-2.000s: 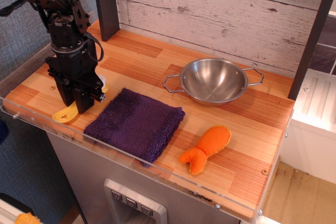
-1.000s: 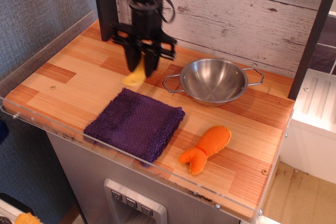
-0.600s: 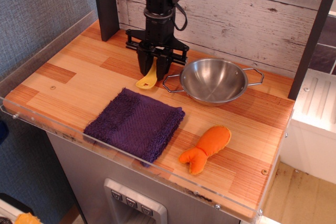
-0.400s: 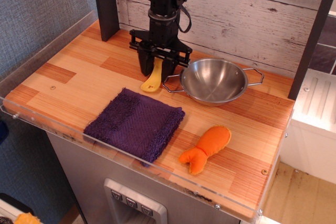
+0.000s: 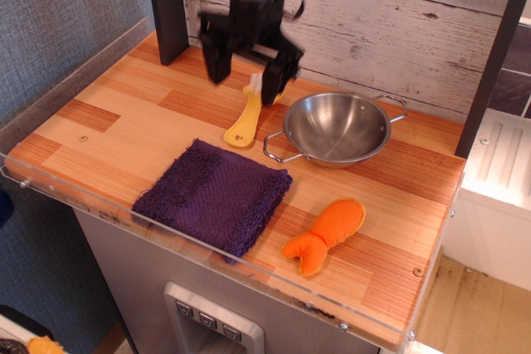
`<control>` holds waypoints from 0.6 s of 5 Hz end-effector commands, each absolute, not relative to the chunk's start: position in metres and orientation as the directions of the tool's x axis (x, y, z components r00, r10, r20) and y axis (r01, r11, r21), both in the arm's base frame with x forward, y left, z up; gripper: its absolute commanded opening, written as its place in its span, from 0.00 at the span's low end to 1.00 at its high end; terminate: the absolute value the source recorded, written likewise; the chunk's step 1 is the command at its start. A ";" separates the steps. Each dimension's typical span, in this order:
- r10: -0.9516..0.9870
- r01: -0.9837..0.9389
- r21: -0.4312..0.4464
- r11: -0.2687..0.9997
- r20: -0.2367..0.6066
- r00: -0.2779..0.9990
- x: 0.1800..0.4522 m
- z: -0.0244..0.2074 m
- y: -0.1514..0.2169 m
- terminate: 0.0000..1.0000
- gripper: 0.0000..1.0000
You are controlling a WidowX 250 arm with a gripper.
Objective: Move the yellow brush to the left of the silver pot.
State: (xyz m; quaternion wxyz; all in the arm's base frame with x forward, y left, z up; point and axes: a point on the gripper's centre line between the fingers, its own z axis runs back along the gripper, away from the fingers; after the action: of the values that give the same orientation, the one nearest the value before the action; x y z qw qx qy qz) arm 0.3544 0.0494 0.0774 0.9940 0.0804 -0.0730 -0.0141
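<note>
In the single view, the black gripper hangs in the upper middle of the frame, blurred, its two fingers spread wide apart with nothing between them. Just below it the yellow brush lies flat on the wooden counter, its white bristle head up near the right finger and its rounded handle end pointing toward the lower left. The brush sits immediately left of the silver pot, close to the pot's near wire handle though whether they touch cannot be told. The pot stands upright right of centre, empty inside, with one loop handle toward the lower left and the other toward the upper right. A folded purple towel lies below the brush, near the counter's front edge, and an orange plush toy rests to the towel's right, in the lower middle. No brand marks, labels or writing can be read anywhere in the frame.
</note>
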 end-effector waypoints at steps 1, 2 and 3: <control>-0.059 0.032 0.145 0.989 0.182 0.981 0.333 0.117 0.040 0.00 1.00; 0.005 -0.016 0.096 0.995 0.111 0.994 0.328 0.105 0.041 0.00 1.00; 0.038 -0.044 0.070 0.997 0.086 0.996 0.323 0.101 0.041 0.00 1.00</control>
State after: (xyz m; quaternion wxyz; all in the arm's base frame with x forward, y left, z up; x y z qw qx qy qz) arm 0.3206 0.0385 0.0900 0.9990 0.0299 -0.0274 0.0200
